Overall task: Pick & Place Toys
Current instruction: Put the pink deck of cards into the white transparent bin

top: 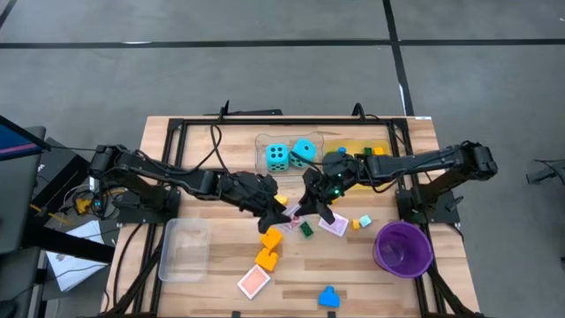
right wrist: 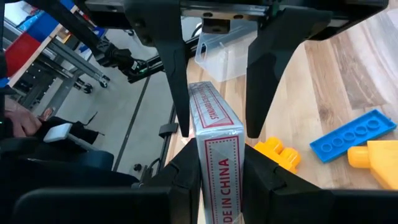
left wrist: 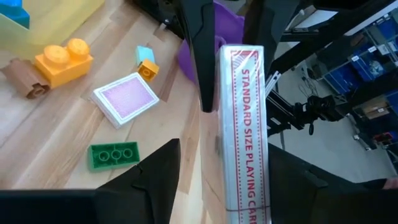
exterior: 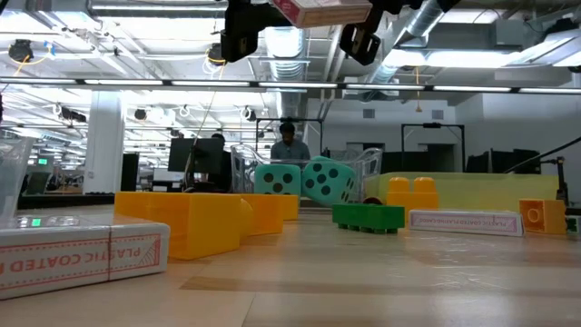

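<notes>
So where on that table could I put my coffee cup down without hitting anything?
Bare wood lies between the clear tray and the orange bricks, and along the front edge between the blue brick and the purple bowl. The centre is crowded: the left gripper and right gripper meet at a card pack above the green brick.

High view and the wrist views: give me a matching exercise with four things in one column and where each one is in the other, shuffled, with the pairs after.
Things:
1. playing card box
2. turquoise dice
3. purple bowl
4. green brick

Places:
A. lying flat next to a pink-backed card pack
B. inside a clear tray
C. up in the air, gripped by the right claw, with the left claw open around its other end
D. standing beside the right arm's base

Pairs: 1-C, 2-B, 3-D, 4-A
</notes>
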You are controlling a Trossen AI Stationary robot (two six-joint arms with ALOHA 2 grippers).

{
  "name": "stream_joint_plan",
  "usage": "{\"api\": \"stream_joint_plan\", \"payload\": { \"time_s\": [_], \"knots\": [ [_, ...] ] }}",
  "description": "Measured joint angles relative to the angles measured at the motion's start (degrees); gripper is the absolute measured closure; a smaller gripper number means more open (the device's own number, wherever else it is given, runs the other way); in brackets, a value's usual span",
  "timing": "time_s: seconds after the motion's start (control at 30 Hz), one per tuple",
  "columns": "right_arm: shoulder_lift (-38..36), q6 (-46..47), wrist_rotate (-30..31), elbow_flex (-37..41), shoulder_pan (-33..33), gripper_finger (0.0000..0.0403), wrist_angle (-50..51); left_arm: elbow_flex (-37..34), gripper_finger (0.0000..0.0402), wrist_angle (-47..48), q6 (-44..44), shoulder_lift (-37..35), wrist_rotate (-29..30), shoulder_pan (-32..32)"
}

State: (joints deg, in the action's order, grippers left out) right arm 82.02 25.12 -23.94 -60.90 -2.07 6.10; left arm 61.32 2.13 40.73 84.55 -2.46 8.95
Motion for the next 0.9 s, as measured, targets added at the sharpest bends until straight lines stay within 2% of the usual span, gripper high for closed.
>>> {"api": "stream_joint_plan", "payload": {
  "time_s": [0.17,0.37,0.6,0.77,0.9],
  "knots": [
    [0.0,0.0,0.2,0.0,0.0,0.0335,-1.6,0.0,0.0239,-0.2,0.0,0.0,1.3,0.1],
    [0.0,0.6,0.5,0.0,0.1,0.0335,-1.5,0.1,0.0338,-0.2,0.0,0.0,2.1,0.1],
    [0.0,1.7,-0.2,0.0,-0.1,0.0297,-2.2,0.1,0.0341,-0.3,0.3,-0.1,-0.4,0.0],
    [0.0,3.2,-0.4,0.0,-0.2,0.0241,-2.8,0.1,0.0341,0.6,0.7,-0.1,-3.5,0.1],
    [0.0,3.4,-1.3,-0.1,-0.5,0.0190,-2.9,0.0,0.0341,5.6,0.9,-0.7,-8.2,1.1]
  ]
}}
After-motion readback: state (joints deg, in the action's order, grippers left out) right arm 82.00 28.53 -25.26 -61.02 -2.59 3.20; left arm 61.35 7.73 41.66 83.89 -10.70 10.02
